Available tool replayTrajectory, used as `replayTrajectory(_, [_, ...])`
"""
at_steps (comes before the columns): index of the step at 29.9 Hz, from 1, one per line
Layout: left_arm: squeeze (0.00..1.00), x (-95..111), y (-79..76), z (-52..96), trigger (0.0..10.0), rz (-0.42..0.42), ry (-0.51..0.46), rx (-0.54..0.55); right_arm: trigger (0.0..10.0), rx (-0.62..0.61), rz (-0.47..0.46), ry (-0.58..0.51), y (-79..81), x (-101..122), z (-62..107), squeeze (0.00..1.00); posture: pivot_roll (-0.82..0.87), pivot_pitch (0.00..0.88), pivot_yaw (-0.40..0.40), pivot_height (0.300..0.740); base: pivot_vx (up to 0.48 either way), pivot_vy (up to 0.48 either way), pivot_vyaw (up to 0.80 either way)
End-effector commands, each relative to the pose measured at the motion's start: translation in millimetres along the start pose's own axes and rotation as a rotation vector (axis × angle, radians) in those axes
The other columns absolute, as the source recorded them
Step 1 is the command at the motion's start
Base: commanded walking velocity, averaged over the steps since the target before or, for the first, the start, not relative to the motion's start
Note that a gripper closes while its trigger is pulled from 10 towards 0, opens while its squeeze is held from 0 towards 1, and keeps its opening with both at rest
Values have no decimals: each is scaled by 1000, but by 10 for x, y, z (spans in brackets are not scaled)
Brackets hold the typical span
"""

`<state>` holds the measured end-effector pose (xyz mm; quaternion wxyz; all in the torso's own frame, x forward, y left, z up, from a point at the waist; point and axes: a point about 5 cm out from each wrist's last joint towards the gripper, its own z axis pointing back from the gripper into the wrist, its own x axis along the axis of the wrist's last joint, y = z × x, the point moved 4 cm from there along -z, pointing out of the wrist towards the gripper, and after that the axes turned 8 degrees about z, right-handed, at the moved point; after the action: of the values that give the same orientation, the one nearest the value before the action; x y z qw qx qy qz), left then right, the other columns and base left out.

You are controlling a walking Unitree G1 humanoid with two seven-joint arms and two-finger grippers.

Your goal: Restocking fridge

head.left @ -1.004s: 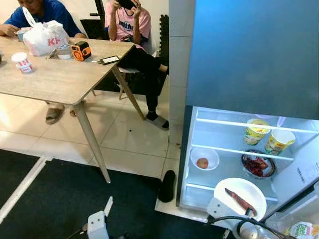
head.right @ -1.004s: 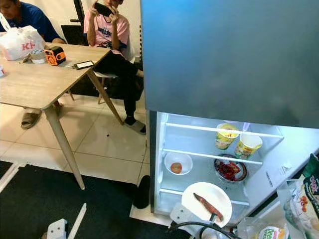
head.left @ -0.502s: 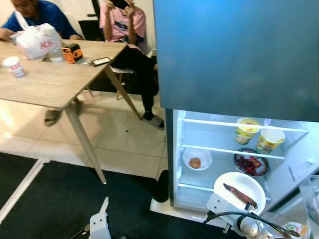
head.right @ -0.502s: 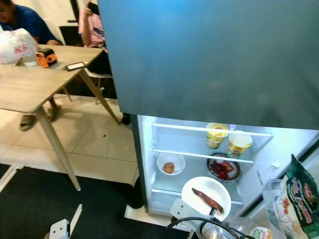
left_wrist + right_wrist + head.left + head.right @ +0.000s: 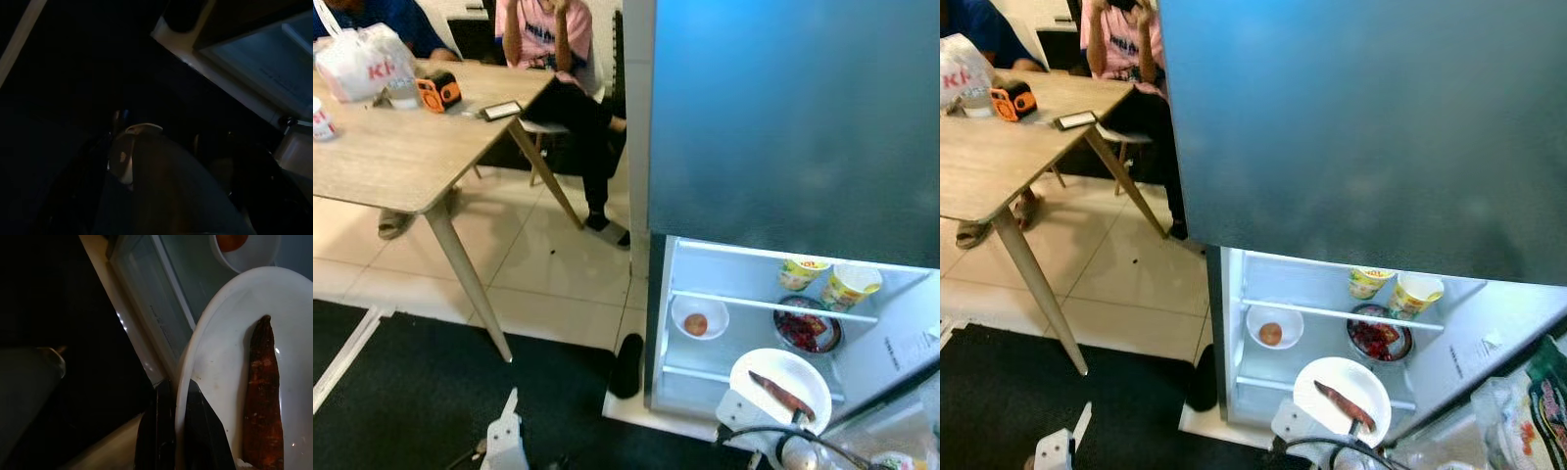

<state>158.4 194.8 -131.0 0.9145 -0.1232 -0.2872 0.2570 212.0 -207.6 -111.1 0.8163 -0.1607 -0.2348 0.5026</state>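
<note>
My right gripper [image 5: 178, 384] is shut on the rim of a white plate [image 5: 773, 377]. A dark red, sausage-like piece [image 5: 261, 396] lies on the plate. The plate hangs level just in front of the lowest shelf of the open fridge [image 5: 705, 377]. Inside, a small white bowl [image 5: 699, 318] with an orange item sits on the left. A dark dish of red food [image 5: 807, 331] sits on the right. Two yellow cups [image 5: 850, 284] stand on the shelf above. My left arm [image 5: 505, 441] hangs idle low on the left; its wrist view is dark.
The closed blue-grey upper door [image 5: 793, 127] stands above the open compartment. A black shoe [image 5: 626, 365] lies on the floor by the fridge's left corner. Left of that stands a wooden table [image 5: 401, 157] with two seated people behind it. Snack bags [image 5: 1540, 411] fill the door at the right.
The whole view has swung and dipped, so the camera moved. The plate stays held in my right gripper in front of the lower shelf.
</note>
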Motion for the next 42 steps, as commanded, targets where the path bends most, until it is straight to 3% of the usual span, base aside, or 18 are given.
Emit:
replayTrajectory(1, [0,-33,28,13,10000,-9,11,6,10000,-7,-23,-18,-1,64,-8,0,-19,0,14,740,364,0,0])
replayTrajectory(7, [0,-16,38,12,10000,0,1,17,10000,-15,-34,-20,-20,64,-7,0,-19,0,14,740,286,0,0])
replayTrajectory(12, [0,-75,3,12,10000,-97,48,-12,10000,-21,-37,-21,-38,68,-8,0,-20,0,15,740,0,-177,0])
replayTrajectory(21, [0,-56,-1,7,10000,-56,29,-7,10000,-31,-48,-17,-52,51,-6,0,-18,0,14,740,0,-207,0])
replayTrajectory(34, [0,-76,-26,6,10000,-93,37,-20,10000,-43,-49,-11,-75,36,-4,0,-19,0,14,740,0,0,0])
replayTrajectory(37, [0,-89,-47,5,10000,-123,50,-39,10000,-44,-49,-11,-80,38,-5,0,-18,0,14,740,0,-415,0])
replayTrajectory(42, [0,-86,-55,4,10000,-102,43,-43,10000,-43,-50,-11,-80,39,-5,0,-18,0,14,740,0,-480,0])
